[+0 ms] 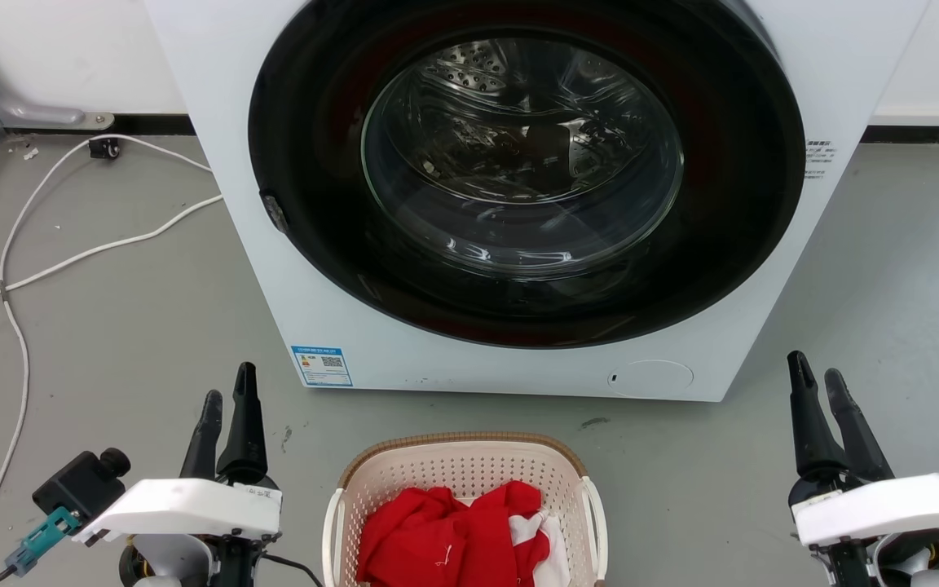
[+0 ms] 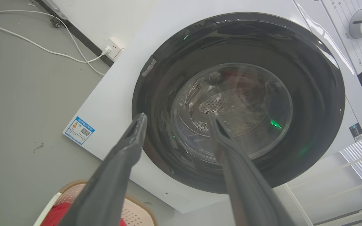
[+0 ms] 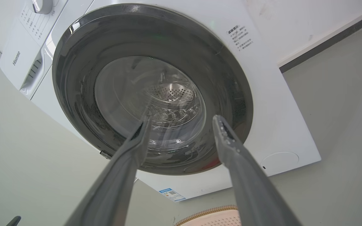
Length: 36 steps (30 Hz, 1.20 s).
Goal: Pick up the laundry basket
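1. White cable (image 1: 70,261): lay in loose curves on the grey floor (image 1: 111,350) at far left, running back toward the wall.
2. My left end effector (image 1: 230,383): sat low on the left with its fingers apart and nothing between them, tips pointing at the washing machine (image 1: 315,269). It was left of the basket and clear of it.
3. The laundry basket (image 1: 469,469): stood upright on the floor at bottom centre, between my two end effectors and just in front of the machine. It had cream perforated walls, a brown rim and white side handles. Red cloth (image 1: 437,538) lay inside, with white cloth (image 1: 547,542) at its right.
4. Washing machine: was a white front-loader behind the basket. The drum showed through its dark round door (image 1: 522,155). A blue label (image 1: 322,365) sat on its lower left front.
5. My right end effector (image 1: 815,365): sat low on the right, fingers apart and empty, well clear of the basket.
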Tool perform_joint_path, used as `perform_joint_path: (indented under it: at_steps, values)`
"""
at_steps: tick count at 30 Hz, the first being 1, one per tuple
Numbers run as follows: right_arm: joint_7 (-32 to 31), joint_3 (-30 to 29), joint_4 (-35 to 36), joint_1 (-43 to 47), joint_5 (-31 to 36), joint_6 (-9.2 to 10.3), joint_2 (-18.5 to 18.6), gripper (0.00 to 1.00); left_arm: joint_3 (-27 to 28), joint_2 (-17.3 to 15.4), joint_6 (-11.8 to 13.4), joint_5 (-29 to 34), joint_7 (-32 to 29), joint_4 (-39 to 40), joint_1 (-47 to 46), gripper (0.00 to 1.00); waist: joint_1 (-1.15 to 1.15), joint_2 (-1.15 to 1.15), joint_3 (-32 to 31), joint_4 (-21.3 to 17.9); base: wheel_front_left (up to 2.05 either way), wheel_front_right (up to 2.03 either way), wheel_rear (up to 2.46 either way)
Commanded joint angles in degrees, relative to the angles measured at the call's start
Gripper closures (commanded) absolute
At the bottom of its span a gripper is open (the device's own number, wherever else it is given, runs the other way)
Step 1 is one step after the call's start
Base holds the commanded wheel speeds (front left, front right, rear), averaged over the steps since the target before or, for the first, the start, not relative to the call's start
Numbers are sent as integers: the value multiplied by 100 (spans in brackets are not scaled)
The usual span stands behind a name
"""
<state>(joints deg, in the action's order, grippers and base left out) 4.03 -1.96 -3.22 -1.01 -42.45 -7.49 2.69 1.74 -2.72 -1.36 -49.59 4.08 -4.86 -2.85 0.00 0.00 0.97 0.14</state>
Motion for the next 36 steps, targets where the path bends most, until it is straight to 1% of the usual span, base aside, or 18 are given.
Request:
perform_joint_path:
  at_steps: [1,11,16,17,36]
  values:
    - [62,24,149,11,242,0,18,0,-24,-17,7,224,65,142,-27,0,0,0,3,0,0,0,0]
    - [237,71,298,115,1026,0,20,0,-91,-18,71,1010,243,266,66,0,0,0,11,6,0,0,0]
    - [323,99,360,166,1376,0,21,0,-107,-18,30,1357,327,317,98,0,0,0,13,9,0,0,0]
    - [374,114,388,197,1583,0,21,0,-110,-19,9,1558,376,335,130,0,0,0,12,13,0,0,0]
    - [650,212,543,396,2837,0,24,0,-206,-20,40,2750,651,431,284,0,0,0,6,28,0,0,0]
